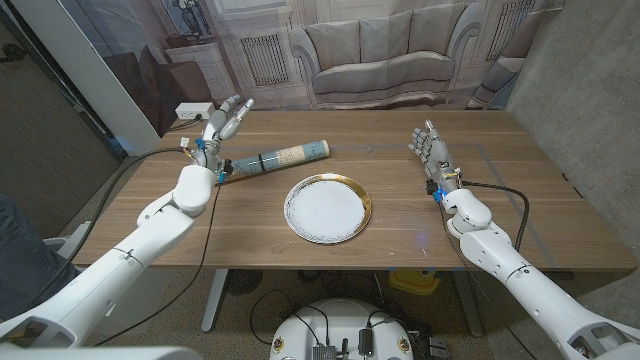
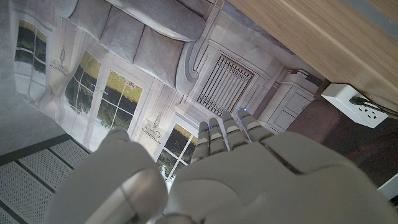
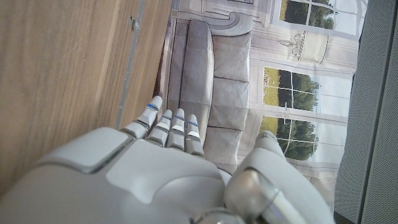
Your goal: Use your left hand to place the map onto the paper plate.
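Reaching with our left hand (image 1: 222, 122), fingers spread and empty, we should grasp the rolled map (image 1: 277, 158) mid-length, beside the paper plate (image 1: 328, 209).

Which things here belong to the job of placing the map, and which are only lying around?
For the job:
- rolled map, lying on the table
- paper plate
- left hand, open, raised near the map's end

Only around:
- right hand, open, holding nothing
- white power strip at the table's far corner
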Action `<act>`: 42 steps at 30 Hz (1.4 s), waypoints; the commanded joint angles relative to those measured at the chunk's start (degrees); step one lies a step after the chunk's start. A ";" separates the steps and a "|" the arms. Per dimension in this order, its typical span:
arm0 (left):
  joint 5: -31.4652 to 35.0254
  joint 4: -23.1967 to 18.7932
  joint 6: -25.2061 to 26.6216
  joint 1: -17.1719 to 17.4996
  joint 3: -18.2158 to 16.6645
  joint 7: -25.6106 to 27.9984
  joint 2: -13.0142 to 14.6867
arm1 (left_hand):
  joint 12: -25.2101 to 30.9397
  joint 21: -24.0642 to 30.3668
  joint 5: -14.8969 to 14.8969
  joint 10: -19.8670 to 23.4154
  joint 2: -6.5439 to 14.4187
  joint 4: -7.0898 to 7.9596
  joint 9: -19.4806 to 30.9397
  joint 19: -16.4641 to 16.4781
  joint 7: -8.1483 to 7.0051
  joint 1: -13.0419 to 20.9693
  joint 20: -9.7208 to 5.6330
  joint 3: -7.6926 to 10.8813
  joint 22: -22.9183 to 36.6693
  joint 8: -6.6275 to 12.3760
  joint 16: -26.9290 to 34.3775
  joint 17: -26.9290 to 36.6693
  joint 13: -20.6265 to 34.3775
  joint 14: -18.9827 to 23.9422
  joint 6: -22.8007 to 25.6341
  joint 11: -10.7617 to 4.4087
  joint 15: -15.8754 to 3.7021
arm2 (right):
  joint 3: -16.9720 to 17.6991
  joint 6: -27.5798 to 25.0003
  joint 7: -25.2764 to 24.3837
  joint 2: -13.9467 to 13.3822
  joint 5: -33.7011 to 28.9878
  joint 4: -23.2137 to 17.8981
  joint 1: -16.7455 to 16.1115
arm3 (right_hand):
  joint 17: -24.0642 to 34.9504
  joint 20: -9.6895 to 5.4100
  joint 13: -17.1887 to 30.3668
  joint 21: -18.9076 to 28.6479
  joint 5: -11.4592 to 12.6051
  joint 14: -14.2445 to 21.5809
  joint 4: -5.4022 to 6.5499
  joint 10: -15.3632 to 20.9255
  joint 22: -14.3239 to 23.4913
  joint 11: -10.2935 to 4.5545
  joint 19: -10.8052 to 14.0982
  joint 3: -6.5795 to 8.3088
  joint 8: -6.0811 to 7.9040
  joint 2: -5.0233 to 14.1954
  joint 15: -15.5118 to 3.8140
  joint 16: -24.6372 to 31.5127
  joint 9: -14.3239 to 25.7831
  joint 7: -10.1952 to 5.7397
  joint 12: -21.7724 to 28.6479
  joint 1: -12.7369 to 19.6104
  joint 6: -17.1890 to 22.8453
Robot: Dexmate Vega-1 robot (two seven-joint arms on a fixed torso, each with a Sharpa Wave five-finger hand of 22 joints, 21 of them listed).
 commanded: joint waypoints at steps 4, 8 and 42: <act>2.97 0.93 1.21 -1.23 0.93 1.62 -0.15 | 0.20 -0.42 0.54 1.33 0.00 -0.36 0.21 0.87 -0.02 0.92 -3.19 0.05 0.24 0.09 -0.01 0.21 0.34 0.97 1.07 -0.13 -0.40 | 0.39 0.30 -0.43 -0.14 0.01 -0.43 -0.44 | 0.29 -2.16 0.10 -0.27 -0.11 0.41 -0.38 0.51 0.08 0.14 0.45 -0.04 0.42 0.24 0.24 0.17 0.31 0.11 0.41 0.29 0.52; 4.85 0.24 2.60 -1.18 1.13 3.07 0.07 | 0.21 -0.50 0.65 1.61 -0.01 -0.44 0.21 1.02 -0.17 1.09 -3.33 0.01 0.24 0.14 0.03 0.20 0.34 1.32 1.44 -0.25 -0.42 | 0.52 0.32 -0.28 0.04 0.45 -0.33 -0.43 | 0.29 -2.17 0.10 -0.37 -0.13 0.38 -0.41 0.56 0.08 0.18 0.48 -0.03 0.39 0.29 0.22 0.14 0.31 0.08 0.40 0.33 0.51; 18.25 -8.26 21.24 -0.65 3.92 7.88 3.90 | -0.11 -1.39 1.57 2.65 0.00 -1.16 0.23 1.22 -0.53 2.52 -2.95 -0.13 0.25 0.01 -0.24 0.19 0.35 2.34 2.78 -1.29 -0.96 | 1.19 2.80 0.77 0.60 0.78 0.26 -0.07 | 0.33 -2.11 0.13 -1.16 -0.27 0.81 -0.72 1.16 0.09 0.11 0.82 0.07 0.44 0.66 -0.06 0.15 0.33 -0.09 0.46 0.69 1.14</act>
